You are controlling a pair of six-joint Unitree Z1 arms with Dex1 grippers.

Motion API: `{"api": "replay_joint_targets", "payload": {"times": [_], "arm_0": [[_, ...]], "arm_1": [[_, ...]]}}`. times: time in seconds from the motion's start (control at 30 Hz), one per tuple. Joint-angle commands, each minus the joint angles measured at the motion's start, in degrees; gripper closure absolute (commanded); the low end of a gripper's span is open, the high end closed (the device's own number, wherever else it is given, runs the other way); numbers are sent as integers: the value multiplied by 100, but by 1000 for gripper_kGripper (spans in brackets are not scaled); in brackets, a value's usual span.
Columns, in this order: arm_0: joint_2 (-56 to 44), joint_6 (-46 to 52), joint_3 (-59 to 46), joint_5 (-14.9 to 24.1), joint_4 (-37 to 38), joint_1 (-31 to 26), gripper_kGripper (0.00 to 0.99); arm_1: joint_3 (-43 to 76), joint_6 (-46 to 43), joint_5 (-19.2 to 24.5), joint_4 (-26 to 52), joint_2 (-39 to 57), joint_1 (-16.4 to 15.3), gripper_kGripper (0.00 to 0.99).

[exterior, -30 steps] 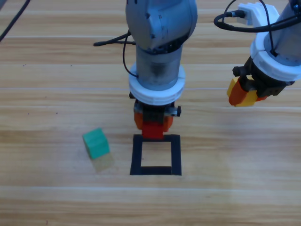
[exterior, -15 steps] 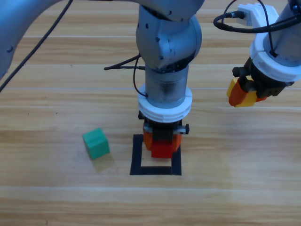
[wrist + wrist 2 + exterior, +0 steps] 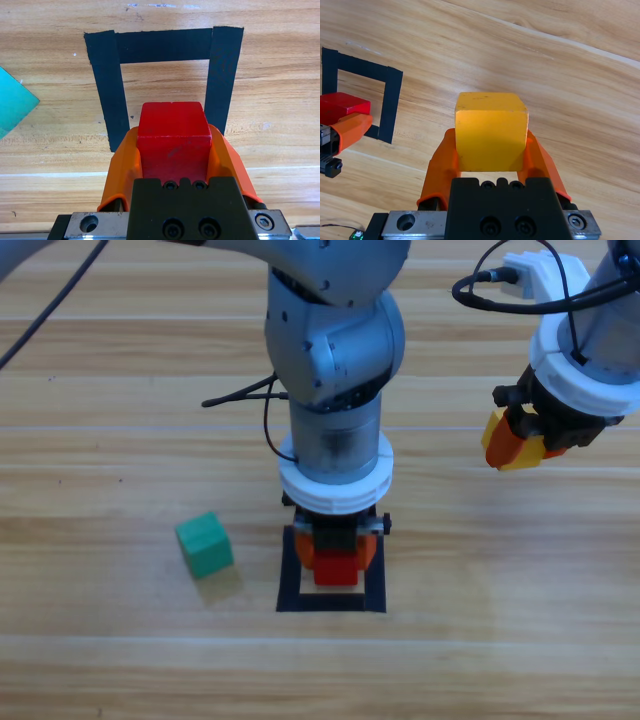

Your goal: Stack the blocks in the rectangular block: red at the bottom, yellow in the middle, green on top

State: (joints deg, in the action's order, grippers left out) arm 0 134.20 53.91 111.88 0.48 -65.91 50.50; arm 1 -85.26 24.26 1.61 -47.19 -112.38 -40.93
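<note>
Two cubes are being gripped: our left gripper [image 3: 336, 558] is grasping red [image 3: 337, 568] over the tape square [image 3: 288, 580]; right gripper [image 3: 520, 445] is grasping yellow [image 3: 491, 130].

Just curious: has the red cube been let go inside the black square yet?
Not yet. The left gripper is shut on the red cube, holding it over the tape square.

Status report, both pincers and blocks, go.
Left pincer shut on red cube over tape square. Right pincer shut on yellow cube, off right. Green cube left, clear.
</note>
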Motion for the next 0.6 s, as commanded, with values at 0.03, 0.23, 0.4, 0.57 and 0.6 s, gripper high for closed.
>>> {"api": "replay_joint_targets", "payload": {"times": [0.03, 0.23, 0.4, 0.57, 0.6], "arm_0": [[45, 6, -61, -30, 79, -49, 924], [89, 32, -43, 31, 87, -49, 923], [160, 41, -61, 84, 114, -41, 923], [133, 181, -87, 75, 158, -49, 923], [124, 199, -78, 75, 158, -49, 923]], "arm_1": [[18, -70, 33, 105, -372, -125, 990], [18, -79, 33, 105, -372, -125, 990], [18, -88, 33, 105, -372, -125, 990], [18, -88, 33, 105, -372, -125, 990], [18, -88, 33, 105, -372, -125, 990]]}}
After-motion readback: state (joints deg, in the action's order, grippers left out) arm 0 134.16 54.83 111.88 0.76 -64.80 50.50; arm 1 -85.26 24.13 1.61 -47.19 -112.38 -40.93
